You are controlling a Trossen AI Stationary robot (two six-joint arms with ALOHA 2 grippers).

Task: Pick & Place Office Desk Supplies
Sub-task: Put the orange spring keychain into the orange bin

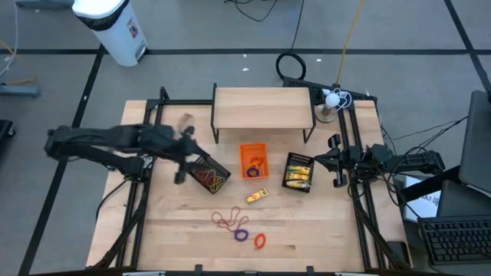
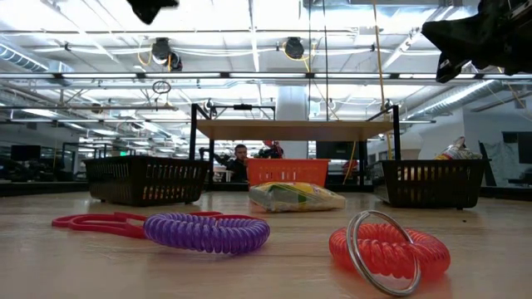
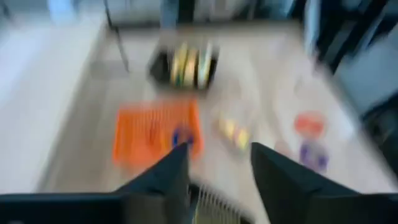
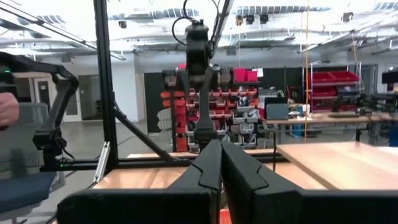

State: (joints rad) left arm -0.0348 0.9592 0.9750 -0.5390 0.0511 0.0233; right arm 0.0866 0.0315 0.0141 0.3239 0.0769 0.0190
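At center-left of the overhead frame, the left hand (image 1: 186, 157) hangs over the black mesh tray (image 1: 209, 174) that holds rubber bands, its fingers (image 3: 166, 180) spread apart with nothing between them. The right hand (image 1: 335, 162) waits at the right edge of the counter (image 1: 322, 230), beside the second black mesh tray (image 1: 298, 171) with its yellow packets; its fingers (image 4: 208, 163) are pressed together and empty. A small orange tray (image 1: 253, 160) sits at center between the two mesh trays. Below it a yellow packet (image 1: 257, 196) lies loose on the wood. Lower still, near the bottom center, are red rubber bands (image 1: 226, 220), a purple coil ring (image 1: 242, 234) and an orange coil ring (image 1: 259, 241), close together and well apart from all three trays.
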